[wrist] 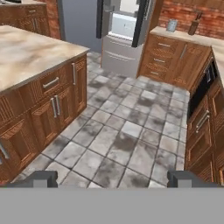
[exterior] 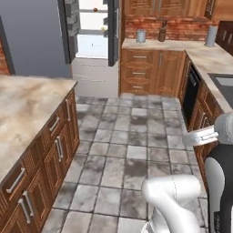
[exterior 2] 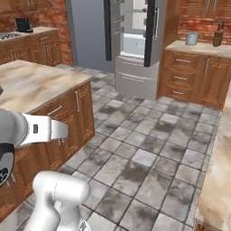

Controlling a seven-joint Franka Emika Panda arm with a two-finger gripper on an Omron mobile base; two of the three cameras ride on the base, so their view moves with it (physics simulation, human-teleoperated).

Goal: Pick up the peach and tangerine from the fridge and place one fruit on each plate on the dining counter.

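- My gripper (wrist: 112, 179) is spreading its fingertips wide, the fridge lying ahead of it across the tiled floor (exterior: 132, 157).
- The island (wrist: 37, 57) is standing nearer me than the fridge, to its left in my hand view.
- The fridge (exterior: 95, 73) is standing open, holding an orange-red fruit (exterior: 95, 9) and a yellowish one (exterior: 103, 28).

The beige marbled worktop (exterior: 196, 53), far and right, bears a pale jar (exterior: 141, 36), brown holder (exterior: 162, 32) and grey cylinder (exterior: 210, 36); far fridge shelves (exterior: 91, 32) hold small reddish (exterior: 95, 9) and yellowish round things (exterior: 103, 29).
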